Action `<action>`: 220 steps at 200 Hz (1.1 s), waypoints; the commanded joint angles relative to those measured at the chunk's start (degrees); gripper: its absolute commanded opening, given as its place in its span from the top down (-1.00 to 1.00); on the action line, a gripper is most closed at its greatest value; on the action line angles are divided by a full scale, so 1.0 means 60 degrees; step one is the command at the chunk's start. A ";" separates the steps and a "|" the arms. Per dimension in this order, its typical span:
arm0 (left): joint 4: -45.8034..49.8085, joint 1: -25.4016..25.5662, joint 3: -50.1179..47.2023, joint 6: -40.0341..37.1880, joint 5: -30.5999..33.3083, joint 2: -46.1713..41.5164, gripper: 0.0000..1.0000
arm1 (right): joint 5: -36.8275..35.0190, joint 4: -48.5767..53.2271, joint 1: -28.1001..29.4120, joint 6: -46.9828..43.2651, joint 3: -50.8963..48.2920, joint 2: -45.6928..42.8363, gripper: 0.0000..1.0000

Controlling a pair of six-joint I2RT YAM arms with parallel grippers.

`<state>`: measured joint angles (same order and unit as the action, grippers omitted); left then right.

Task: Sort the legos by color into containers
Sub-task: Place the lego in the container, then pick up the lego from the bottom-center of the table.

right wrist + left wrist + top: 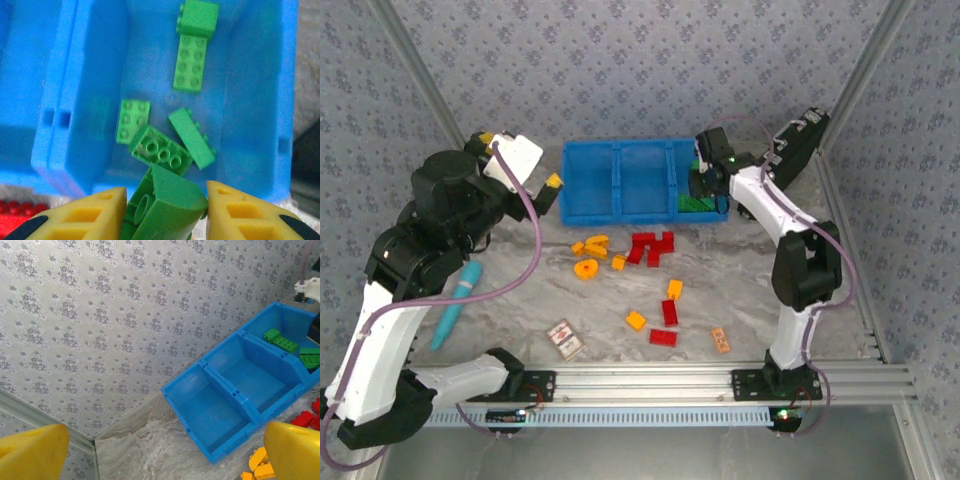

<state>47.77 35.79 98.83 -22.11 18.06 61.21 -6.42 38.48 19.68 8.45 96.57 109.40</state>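
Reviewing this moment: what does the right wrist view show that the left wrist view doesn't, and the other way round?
Right wrist adds: the right gripper closed on a green brick, held at the edge of the right compartment. Left wrist adds: the left gripper wide open and empty, the bare left compartment and middle compartment, and orange bricks on the table. Shared: the blue bin, loose green bricks lying in that right compartment, and red bricks on the table beside it.
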 commanded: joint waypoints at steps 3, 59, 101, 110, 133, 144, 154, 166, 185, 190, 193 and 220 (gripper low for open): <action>-0.0272 0.0040 0.0051 -0.0237 0.0178 -0.0073 -1.00 | 0.0275 0.0174 -0.0144 -0.0319 0.1011 0.1139 0.21; -0.0160 0.0040 0.0470 -0.0520 0.0211 0.0268 -1.00 | 0.0556 -0.0342 -0.0248 -0.0265 0.1923 0.2523 0.04; 0.0036 0.0039 0.0930 -0.0373 0.0241 0.0572 -1.00 | 0.0474 -0.0229 -0.0264 -0.0504 0.1889 0.2180 -0.10; 0.0035 0.0040 0.0953 -0.0358 0.0214 0.0607 -1.00 | 0.0381 -0.0228 -0.0274 -0.0590 0.1751 0.1928 -0.18; 0.0079 0.0032 0.0979 -0.0294 0.0023 0.0689 -1.00 | 0.0285 -0.0347 -0.0255 -0.0866 0.1094 0.1093 -0.32; 0.0123 0.0041 0.0990 -0.0222 -0.0066 0.0729 -1.00 | 0.0356 -0.0347 -0.0270 -0.0890 0.0697 0.0605 -0.36; 0.0125 0.0039 0.0963 -0.0161 -0.0127 0.0726 -1.00 | 0.0366 -0.0423 -0.0258 -0.0822 0.0220 0.0111 -0.36; 0.0139 0.0041 0.0927 -0.0083 -0.0194 0.0712 -1.00 | 0.0584 -0.0604 -0.0242 -0.0552 -0.0553 -0.0533 -0.33; 0.0125 0.0041 0.0868 0.0001 -0.0246 0.0668 -1.00 | 0.0773 -0.0627 -0.0039 0.0160 -0.1930 -0.1499 -0.30; 0.0097 0.0041 0.0848 0.0008 -0.0254 0.0664 -1.00 | 0.0719 -0.0627 0.0062 0.0378 -0.2309 -0.1771 -0.30; 0.0075 0.0037 0.0844 0.0015 -0.0244 0.0630 -1.00 | 0.0679 -0.0627 0.0111 0.0511 -0.2529 -0.1945 -0.29; 0.0020 0.0040 0.0772 0.0043 -0.0376 0.0544 -1.00 | 0.0224 -0.1046 0.0822 0.1929 -0.4433 -0.3498 -0.31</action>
<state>48.25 35.79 103.15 -22.90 17.17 65.56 -3.46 32.93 21.19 10.79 78.02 94.48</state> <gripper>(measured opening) 0.999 0.647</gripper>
